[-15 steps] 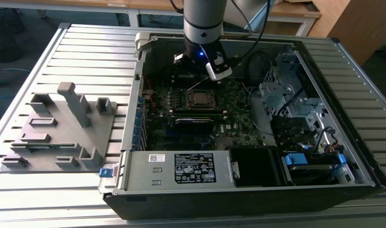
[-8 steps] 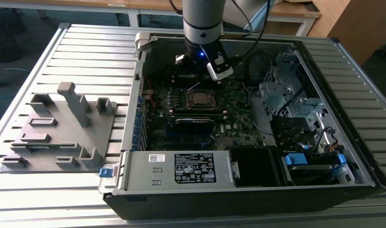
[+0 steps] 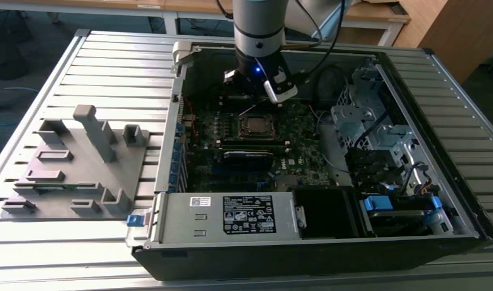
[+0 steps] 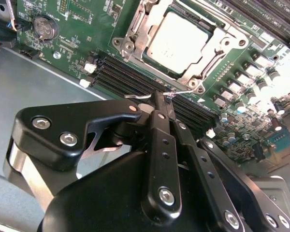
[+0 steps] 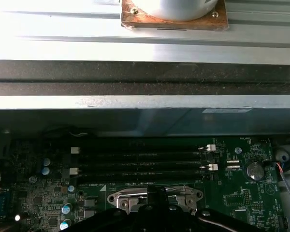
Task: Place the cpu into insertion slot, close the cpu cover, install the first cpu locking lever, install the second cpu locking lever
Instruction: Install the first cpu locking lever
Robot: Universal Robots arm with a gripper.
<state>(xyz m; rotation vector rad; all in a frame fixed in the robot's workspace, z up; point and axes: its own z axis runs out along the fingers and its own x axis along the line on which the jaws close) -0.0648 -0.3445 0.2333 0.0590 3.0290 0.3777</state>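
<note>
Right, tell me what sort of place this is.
Probably a robotics lab or workshop: a robot arm reaches into an open computer case on a slatted metal table, with wooden desks beyond it.

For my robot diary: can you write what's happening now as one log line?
cpu: seated | cpu cover: down around it | hand: shut, tips at locking lever

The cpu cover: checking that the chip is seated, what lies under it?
Through the cut-out of the cpu cover shows the silver top of the cpu, lying in the insertion slot. Its edges and the slot's contacts are hidden beneath frame and chip.
</note>
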